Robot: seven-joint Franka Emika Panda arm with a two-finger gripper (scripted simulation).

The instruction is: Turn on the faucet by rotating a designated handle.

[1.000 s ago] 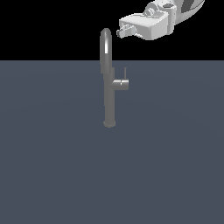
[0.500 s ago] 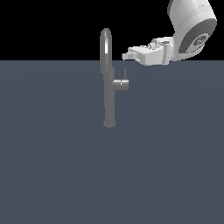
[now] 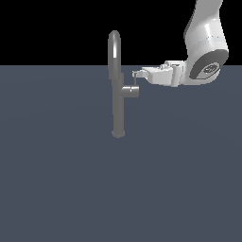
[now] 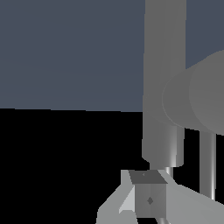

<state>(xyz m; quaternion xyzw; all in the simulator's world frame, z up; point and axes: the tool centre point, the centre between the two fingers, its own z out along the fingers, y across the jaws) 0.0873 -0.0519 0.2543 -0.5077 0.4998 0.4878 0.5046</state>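
Over the last second the gripper (image 3: 136, 74) has come down from above the floor's horizon and moved slightly toward the exterior view's right; half a second ago its tip hung a little above the handle (image 3: 130, 91), and now it sits level with the top of the thin lever rod (image 3: 137, 81), while the white arm (image 3: 206, 45) has swung down into fuller view at about 2 o'clock from the faucet (image 3: 116, 85). The faucet itself stands where it stood, upright on the dark grey floor (image 3: 71, 179), its arched spout reaching into the black background. The handle is a short grey stub jutting from the column toward the exterior view's right, with the rod rising from its outer end. From the stub, the gripper's tip lies at roughly 1 o'clock, right at the rod's upper end; whether it touches the rod cannot be told at this size. In the wrist view the column (image 4: 164, 83) and the stub's round end (image 4: 197, 98) loom close, the rod (image 4: 207, 164) runs beside the pale gripper body, and one finger (image 4: 148, 194) shows in the foreground. How far the jaws stand apart cannot be told in either view, and nothing is visibly held.
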